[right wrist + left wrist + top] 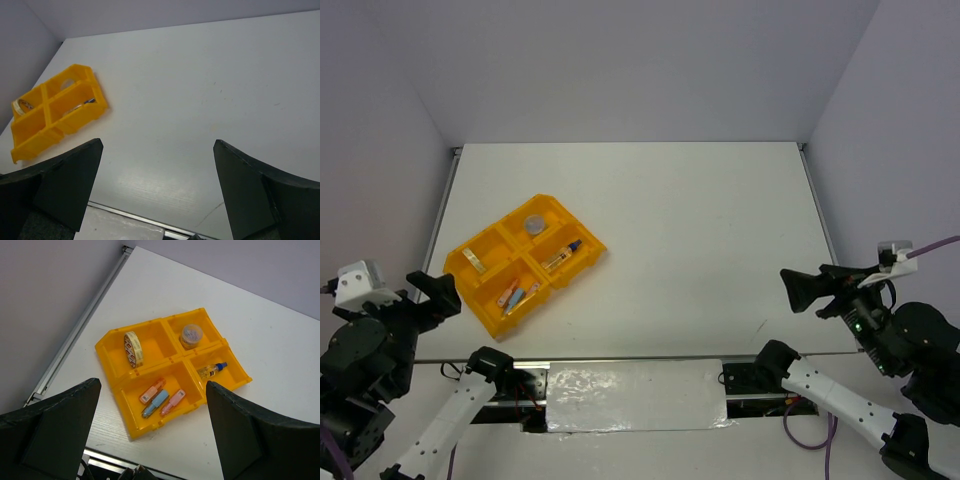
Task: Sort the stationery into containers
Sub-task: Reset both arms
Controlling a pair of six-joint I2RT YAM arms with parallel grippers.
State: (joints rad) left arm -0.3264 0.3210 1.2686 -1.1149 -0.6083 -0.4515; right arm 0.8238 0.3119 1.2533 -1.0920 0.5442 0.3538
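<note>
My view from above shows a white counter (700, 240) with one translucent yellow-orange tray (155, 347) on its left part, turned at a diagonal. The tray is split into four compartments, and every piece of stationery I can see lies inside one of them.

From my left wrist camera, looking down on the tray:
- The beige tape ring (133, 348) stands on its edge in the left compartment.
- The round greyish jar (191, 335) sits upright in the farthest compartment.
- The clear tube (212, 369) with its dark blue cap lies flat in the right compartment.
- An orange piece (152, 390), a blue piece (155, 403) and a pink piece (173, 402), all short and pen-like, lie side by side in the nearest compartment, roughly parallel. The blue and pink ones are almost touching.

My left hand (438, 292) is raised near the counter's left front corner, near the tray but not touching it. Its dark fingers (55, 425) are spread wide with nothing between them.

My right hand (798, 290) is over the right front of the counter, well apart from the tray. Its fingers (65, 180) are also spread wide and hold nothing. From its camera the tray shows only at the far left.
</note>
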